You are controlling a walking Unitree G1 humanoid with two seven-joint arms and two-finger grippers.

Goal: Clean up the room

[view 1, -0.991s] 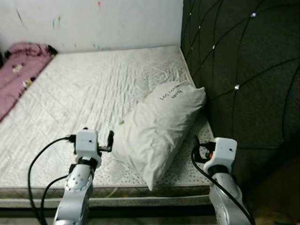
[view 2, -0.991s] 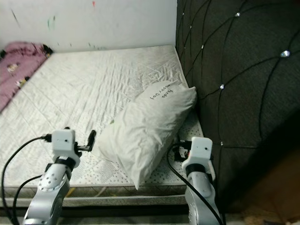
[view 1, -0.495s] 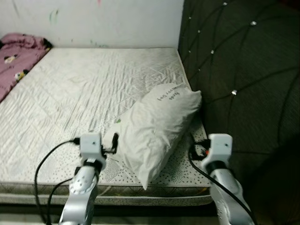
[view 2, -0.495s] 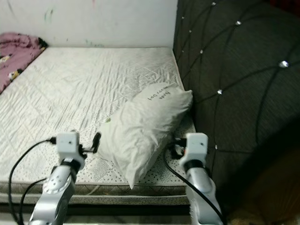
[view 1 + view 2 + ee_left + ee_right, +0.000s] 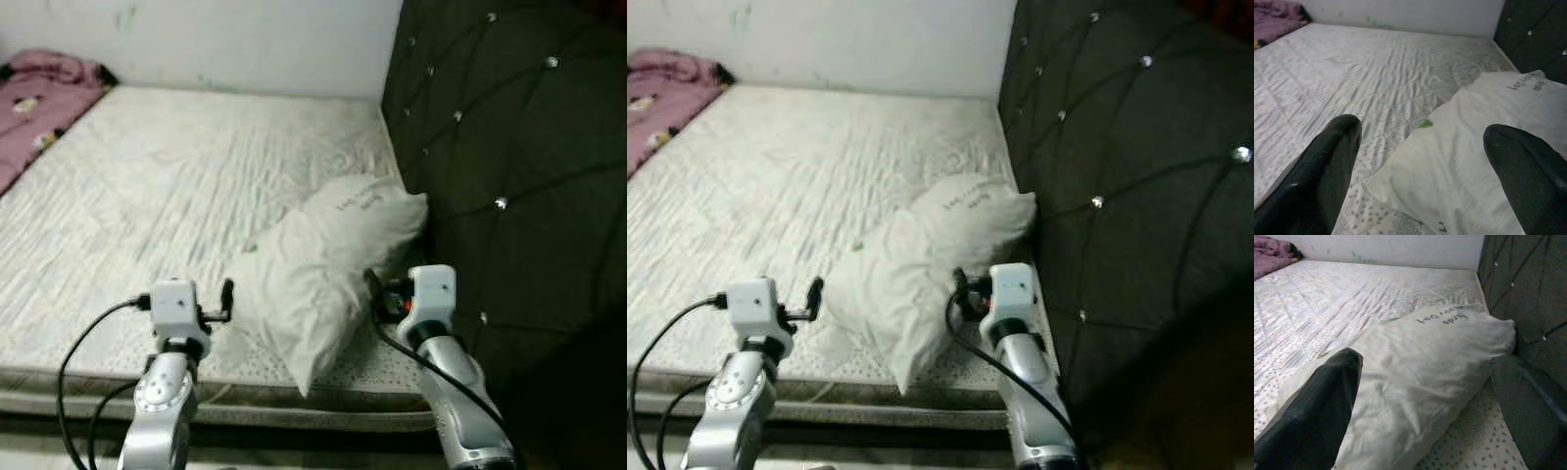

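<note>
A white pillow with handwriting near its top lies tilted on the mattress, its upper end against the dark headboard. My left gripper is open at the pillow's lower left edge. In the left wrist view the black fingers stand wide apart in front of the pillow's corner. My right gripper is open at the pillow's right side, close to the headboard. In the right wrist view one finger lies over the pillow and the other runs beside the headboard.
A pink blanket is bunched at the mattress's far left corner. The tufted headboard walls off the right side. A white wall stands behind the bed. The mattress's front edge runs just below my arms.
The camera has shifted a little. My right gripper has moved left, up against the pillow's right side. The left gripper stays by the pillow's left edge.
</note>
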